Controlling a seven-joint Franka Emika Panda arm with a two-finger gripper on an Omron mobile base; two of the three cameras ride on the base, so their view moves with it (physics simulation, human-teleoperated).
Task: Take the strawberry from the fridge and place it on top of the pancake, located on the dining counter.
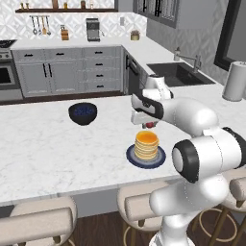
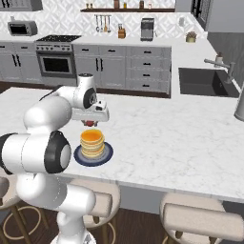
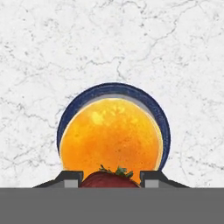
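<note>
While gripped — strawberry above pancake

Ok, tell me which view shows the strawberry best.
The hand view: the strawberry sits large between the claw fingertips, green leaves visible, above the pancake. In the left base view the strawberry is a small red speck under the hand; the right base view shows the same.

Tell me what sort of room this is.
A rendered home kitchen: an oven set into grey cabinets, a sink with tap, and a marble dining counter with stools.
</note>
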